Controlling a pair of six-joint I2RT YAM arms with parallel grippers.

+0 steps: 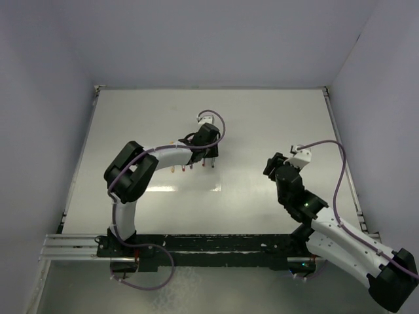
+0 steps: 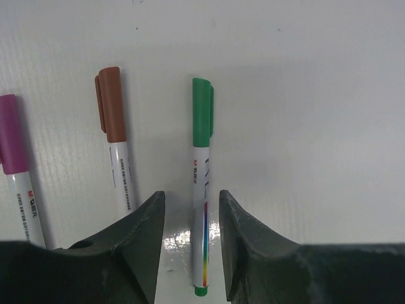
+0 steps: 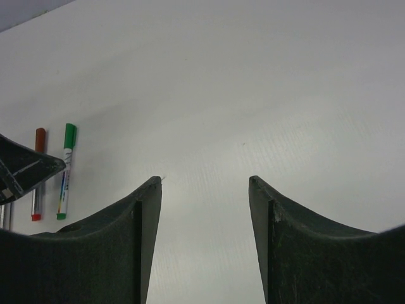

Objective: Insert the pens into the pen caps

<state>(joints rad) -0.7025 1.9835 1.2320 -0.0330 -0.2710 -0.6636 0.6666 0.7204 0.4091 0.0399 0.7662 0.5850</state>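
A green-capped pen (image 2: 201,190) lies flat on the white table (image 2: 316,95), its green cap (image 2: 202,111) pushed on at the far end. My left gripper (image 2: 191,193) straddles its barrel, open, with a gap on each side. To its left lie a red-brown-capped pen (image 2: 120,171) and a purple-capped pen (image 2: 16,164). From above, the left gripper (image 1: 204,152) hovers over the short row of pens (image 1: 192,166). My right gripper (image 1: 272,163) is off to the right, open (image 3: 204,179) and empty, above bare table. It sees the green pen (image 3: 66,171) and the red one (image 3: 38,177) at far left.
A dark finger of the left gripper (image 3: 25,171) shows at the left edge of the right wrist view. Pale walls (image 1: 46,131) close in the table on three sides. A metal rail (image 1: 72,245) runs along the near edge by the arm bases.
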